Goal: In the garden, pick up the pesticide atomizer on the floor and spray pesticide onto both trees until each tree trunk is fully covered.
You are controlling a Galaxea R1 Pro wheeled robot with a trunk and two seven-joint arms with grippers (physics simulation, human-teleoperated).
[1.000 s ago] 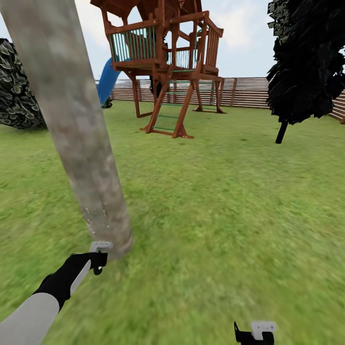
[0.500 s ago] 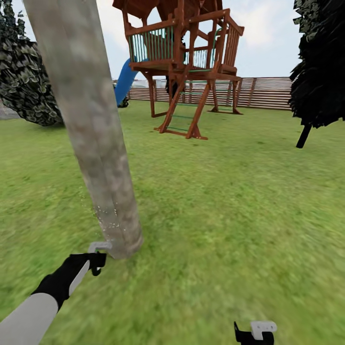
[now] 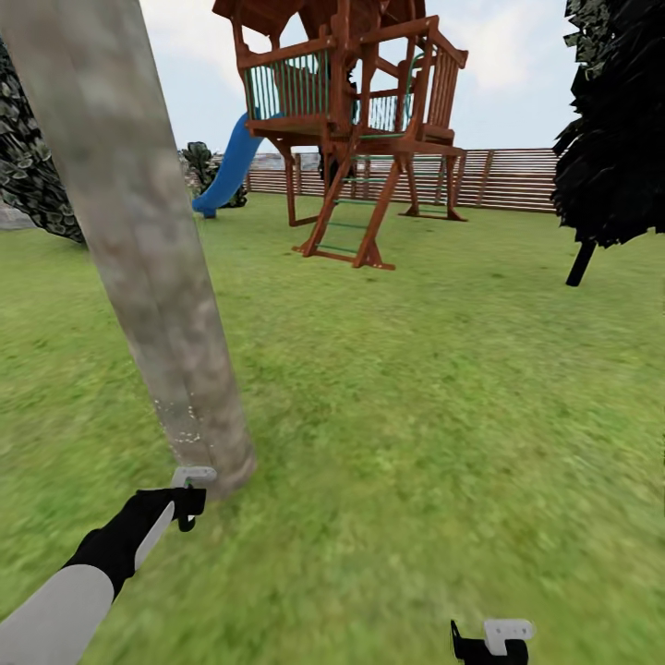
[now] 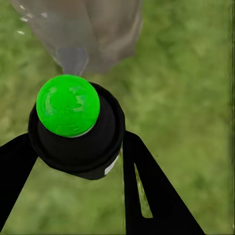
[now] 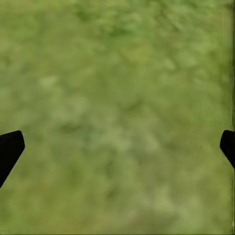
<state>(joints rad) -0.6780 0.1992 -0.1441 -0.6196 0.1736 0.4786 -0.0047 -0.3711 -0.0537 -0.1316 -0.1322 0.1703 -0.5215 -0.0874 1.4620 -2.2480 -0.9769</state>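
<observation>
Gripping the sprayer point(image 4: 74, 128) in my left claw point(image 4: 73, 166) at lower left, nozzle by the tree trunk point(image 3: 139, 249) — white specks point(image 3: 180, 420) dot it; right claw point(image 5: 117, 147) spread wide over grass point(image 3: 443, 388).

The left arm point(image 3: 65, 605) has a smooth pale grey forearm that narrows into a black wrist section with a light grey stripe along it. Its left gripper point(image 3: 189, 499) is black beneath a small white bracket. The right gripper point(image 3: 489, 644) matches, black with a white bracket. Both have flat, black, tapering fingers point(image 4: 152, 196).
</observation>
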